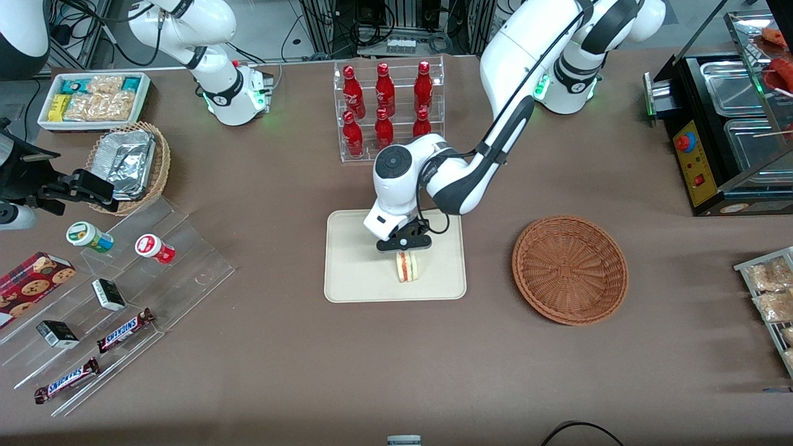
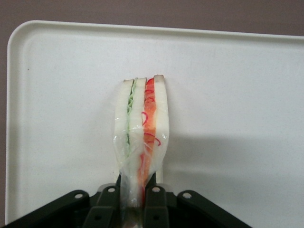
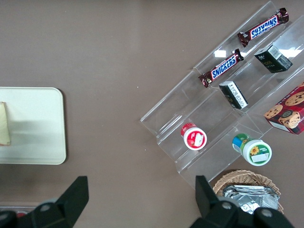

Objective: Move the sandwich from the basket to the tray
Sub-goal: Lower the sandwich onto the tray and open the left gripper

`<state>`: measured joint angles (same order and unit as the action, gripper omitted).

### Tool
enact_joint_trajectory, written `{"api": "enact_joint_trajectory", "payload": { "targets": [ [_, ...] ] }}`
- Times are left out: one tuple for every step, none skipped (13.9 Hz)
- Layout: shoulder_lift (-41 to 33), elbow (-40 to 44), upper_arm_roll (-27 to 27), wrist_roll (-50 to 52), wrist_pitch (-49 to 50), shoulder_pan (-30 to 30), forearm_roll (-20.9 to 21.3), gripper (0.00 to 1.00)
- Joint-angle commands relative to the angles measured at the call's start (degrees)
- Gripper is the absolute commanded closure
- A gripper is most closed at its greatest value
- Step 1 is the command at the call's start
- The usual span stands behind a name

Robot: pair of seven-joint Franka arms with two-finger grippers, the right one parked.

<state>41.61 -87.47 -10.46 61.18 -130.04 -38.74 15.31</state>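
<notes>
- On the tray (image 1: 353,272), near its middle: sandwich (image 1: 407,266), standing on edge, wrapped in clear film, red and green filling layers showing along the cut edge.
- Directly above it: tool (image 1: 404,249) of the left arm, closed onto the upper end of the sandwich, one finger (image 2: 105,205) pressed against each bread face.
- Beside the tray, toward the working arm's end of the bench (image 1: 396,359): basket (image 1: 570,269), reddish-brown wicker, holding nothing.
- Farther from the front camera than the tray: clear rack of red bottles (image 1: 387,102).
- Toward the parked arm's end: stepped acrylic stand (image 1: 186,260) with chocolate bars (image 1: 124,330) and small tubs (image 1: 155,248).
</notes>
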Motion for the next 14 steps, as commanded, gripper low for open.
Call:
{"api": "enact_joint_trajectory", "payload": {
  "targets": [
    [1.5,1.7,0.6,0.3,0.0,-0.6,1.0,0.01],
    [1.4,1.7,0.6,0.4,0.0,-0.5,1.0,0.01],
    [1.2,1.8,0.7,1.1,0.1,-0.5,1.0,0.01],
    [0.8,2.0,0.7,1.5,0.5,-0.5,0.6,0.01],
    [-0.1,2.4,0.7,1.3,1.3,-0.3,0.3,0.01],
    [-2.0,2.5,0.7,1.4,4.0,-0.1,0.1,0.01],
    [-3.9,2.6,0.7,1.5,6.6,-0.1,-0.5,0.01],
    [-6.2,2.4,0.7,1.4,8.3,0.0,-1.9,0.01],
    [-8.5,2.2,1.0,1.5,10.0,0.1,-4.5,0.01],
    [-11.2,2.1,1.8,1.4,12.2,0.6,-6.8,0.01],
    [-13.5,2.1,1.9,1.3,14.4,2.5,-7.8,0.01],
    [-16.1,2.0,1.9,1.3,16.6,3.6,-8.5,0.01],
    [-18.6,2.0,1.9,1.1,19.2,4.9,-9.9,0.01],
    [-21.0,2.1,2.0,1.1,21.6,6.5,-10.8,0.01]
  ]
}}
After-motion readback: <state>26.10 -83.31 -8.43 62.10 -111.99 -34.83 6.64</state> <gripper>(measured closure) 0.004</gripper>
